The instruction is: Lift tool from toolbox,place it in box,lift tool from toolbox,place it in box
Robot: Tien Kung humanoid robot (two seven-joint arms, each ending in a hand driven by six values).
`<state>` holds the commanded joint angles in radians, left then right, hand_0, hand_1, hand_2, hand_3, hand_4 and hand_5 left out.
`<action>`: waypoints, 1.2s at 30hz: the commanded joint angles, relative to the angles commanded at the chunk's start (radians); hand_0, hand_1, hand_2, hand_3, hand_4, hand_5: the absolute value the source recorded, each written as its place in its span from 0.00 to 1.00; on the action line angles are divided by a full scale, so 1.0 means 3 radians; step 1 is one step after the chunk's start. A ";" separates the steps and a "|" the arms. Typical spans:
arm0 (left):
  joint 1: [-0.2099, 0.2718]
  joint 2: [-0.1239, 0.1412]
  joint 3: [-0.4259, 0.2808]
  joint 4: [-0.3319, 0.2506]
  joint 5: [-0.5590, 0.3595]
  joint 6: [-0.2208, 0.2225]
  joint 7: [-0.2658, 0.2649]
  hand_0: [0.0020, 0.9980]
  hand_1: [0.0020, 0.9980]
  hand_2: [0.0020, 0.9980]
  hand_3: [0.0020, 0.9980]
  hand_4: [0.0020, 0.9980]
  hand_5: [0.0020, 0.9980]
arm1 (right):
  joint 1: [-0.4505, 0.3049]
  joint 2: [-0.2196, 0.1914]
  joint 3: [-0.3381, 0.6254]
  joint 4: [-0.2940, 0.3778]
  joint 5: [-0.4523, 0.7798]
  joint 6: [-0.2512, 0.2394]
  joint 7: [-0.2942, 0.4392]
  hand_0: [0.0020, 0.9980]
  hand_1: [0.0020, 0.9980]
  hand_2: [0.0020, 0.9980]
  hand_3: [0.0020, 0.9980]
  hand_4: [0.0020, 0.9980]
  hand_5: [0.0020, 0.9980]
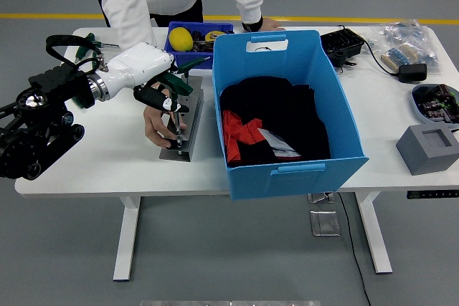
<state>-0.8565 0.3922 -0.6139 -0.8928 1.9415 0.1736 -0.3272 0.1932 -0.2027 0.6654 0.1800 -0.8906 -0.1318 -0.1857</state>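
Note:
A grey metal tool rack (188,125) stands on the white table (100,155), left of the big blue box (287,166). My left hand (163,94), white with black fingers, is above the rack. Its fingers are curled around a green-handled tool (179,84) whose thin shaft still points down into the rack. A person's hand (155,125) rests on the rack's left side and holds it. The blue box holds black and red cloth (269,123). My right arm is out of view.
A small blue bin (215,28) with a yellow object (181,38) sits behind the rack. The person stands at the far side, the other hand (264,25) on the table behind the box. A grey foam block (428,148), a bowl (434,100) and cables lie at the right.

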 joint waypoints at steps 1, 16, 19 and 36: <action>0.0001 -0.0001 0.0000 0.0003 -0.0017 0.0024 -0.0008 0.15 0.00 0.03 0.07 1.00 0.63 | 0.0000 0.0000 -0.0002 0.0000 0.0004 -0.0001 0.0001 0.63 0.63 0.69 0.55 0.81 0.64; -0.0004 0.0019 -0.0009 -0.0009 -0.0230 0.0020 -0.0061 0.14 0.00 0.01 0.04 0.76 0.53 | 0.0001 -0.0002 0.0001 0.0000 0.0000 -0.0001 0.0001 0.63 0.63 0.69 0.55 0.81 0.64; -0.0006 0.0022 -0.0007 -0.0021 -0.0276 -0.0008 -0.0064 0.14 0.00 0.01 0.04 0.76 0.53 | -0.0005 0.0000 0.0009 0.0000 -0.0010 -0.0001 -0.0001 0.63 0.63 0.69 0.55 0.81 0.64; -0.0042 0.0062 0.0001 -0.0129 -0.0341 -0.0177 -0.0061 0.14 0.00 0.01 0.04 0.62 0.47 | -0.0048 0.0009 0.0041 0.0000 -0.0053 0.0000 -0.0012 0.63 0.63 0.69 0.55 0.81 0.64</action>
<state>-0.8690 0.4109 -0.6137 -0.9314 1.8391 0.1206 -0.3455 0.1789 -0.1999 0.6777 0.1800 -0.9066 -0.1319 -0.1892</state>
